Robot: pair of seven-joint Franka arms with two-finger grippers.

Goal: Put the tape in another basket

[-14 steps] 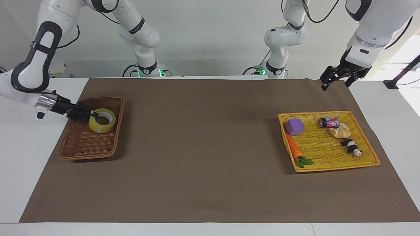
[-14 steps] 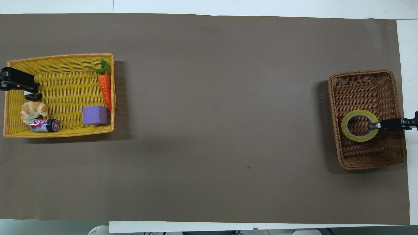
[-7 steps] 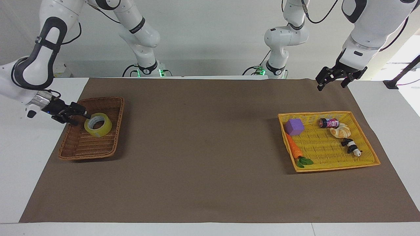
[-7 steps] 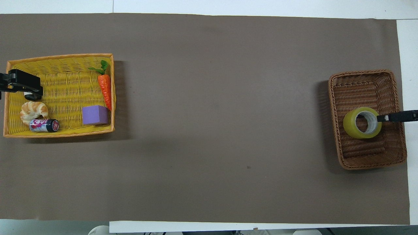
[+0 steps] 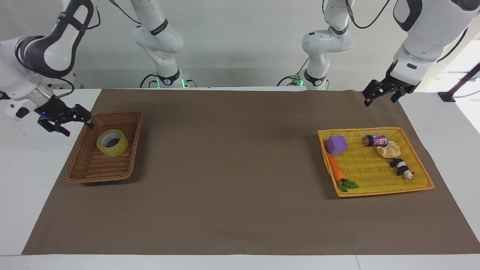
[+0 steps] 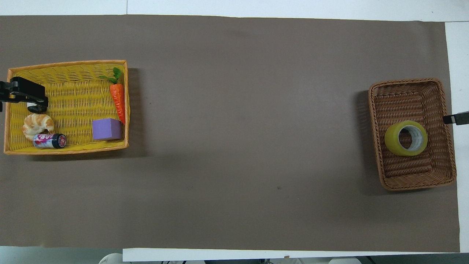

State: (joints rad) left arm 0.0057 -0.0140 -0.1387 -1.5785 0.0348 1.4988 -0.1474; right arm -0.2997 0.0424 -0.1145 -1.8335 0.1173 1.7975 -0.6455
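Note:
The tape point(image 5: 112, 143), a yellow roll with a grey-white core, lies flat inside the dark brown wicker basket point(image 5: 98, 179) at the right arm's end of the table; it also shows in the overhead view point(image 6: 406, 138), inside the basket point(image 6: 406, 81). My right gripper point(image 5: 79, 129) is open and empty, raised just outside the basket's rim, apart from the tape; only one of its fingers point(image 6: 456, 118) shows in the overhead view. My left gripper point(image 5: 378, 102) is open and empty, up in the air at the left arm's end, and waits.
The shallow yellow tray point(image 5: 375, 129) at the left arm's end holds a purple block point(image 5: 336, 145), a carrot point(image 5: 336, 170), a can point(image 5: 375, 140), a croissant point(image 5: 389, 150) and a panda toy point(image 5: 402, 167). A brown mat point(image 5: 232, 168) covers the table.
My right gripper let go of the tape and drew back up and out of the brown basket. The tape went from held to lying flat. My left gripper shifted slightly.

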